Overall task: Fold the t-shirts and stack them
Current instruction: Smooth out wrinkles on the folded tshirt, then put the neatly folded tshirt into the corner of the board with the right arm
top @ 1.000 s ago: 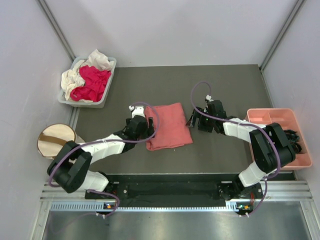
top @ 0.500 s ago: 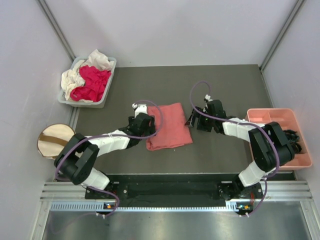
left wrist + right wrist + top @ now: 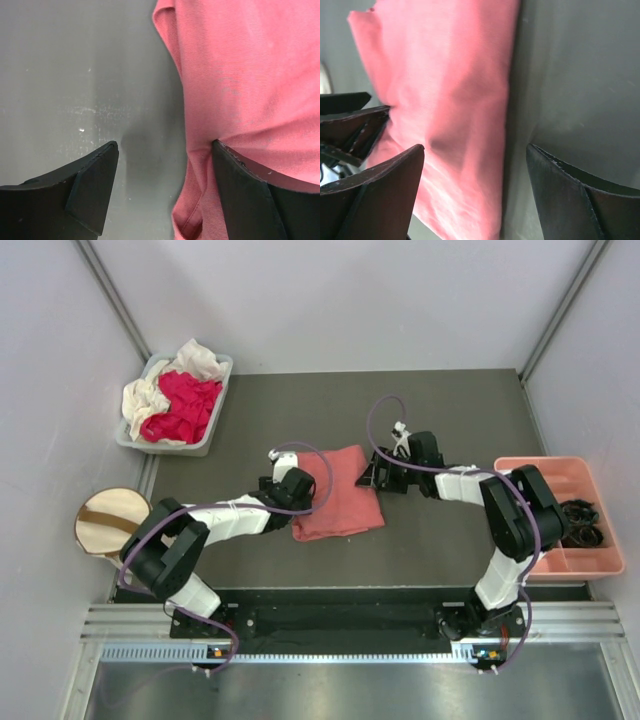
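A salmon-pink t-shirt (image 3: 340,495) lies folded into a rectangle on the dark mat. My left gripper (image 3: 303,481) stands open at its left edge. In the left wrist view the jaws (image 3: 165,150) straddle that edge: one finger (image 3: 245,190) presses on the cloth (image 3: 240,75), the other hangs over bare mat. My right gripper (image 3: 374,472) is open at the middle of the shirt's right edge. In its wrist view, the jaws (image 3: 475,150) span the cloth's right edge (image 3: 445,90). Magenta-red (image 3: 185,405) and cream-white (image 3: 145,395) t-shirts are heaped in a grey bin.
The grey bin (image 3: 222,368) sits at the mat's far left corner. A cream drum-shaped bin with a brown strap (image 3: 110,520) stands off the mat at the left. A rigid pink compartment tray (image 3: 545,472) lies at the right edge, holding dark items.
The right gripper has moved left to the folded pink shirt's right edge, while the left has barely moved. The left jaws have narrowed slightly.
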